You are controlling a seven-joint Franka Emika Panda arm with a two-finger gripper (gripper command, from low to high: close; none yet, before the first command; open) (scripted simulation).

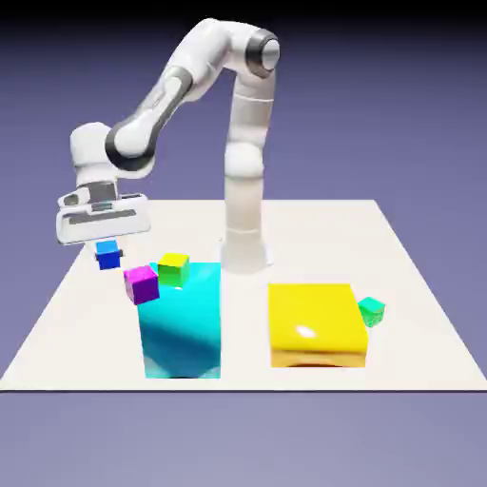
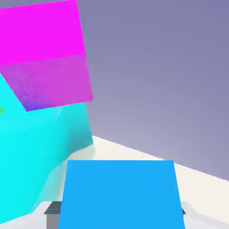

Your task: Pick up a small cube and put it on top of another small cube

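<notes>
Item one on my screen: the gripper (image 1: pixel 107 249), jaws clamped on the small blue cube (image 1: pixel 108 254), which hangs clear of the table (image 1: pixel 399 247) near its edge on the exterior view's left. Close by I count a magenta cube (image 1: pixel 141 283) and a green cube (image 1: pixel 173 269) at the big cyan block (image 1: pixel 183 323). Further right I log a yellow block (image 1: pixel 316 324) with a small teal cube (image 1: pixel 371 310) just beside it.
</notes>
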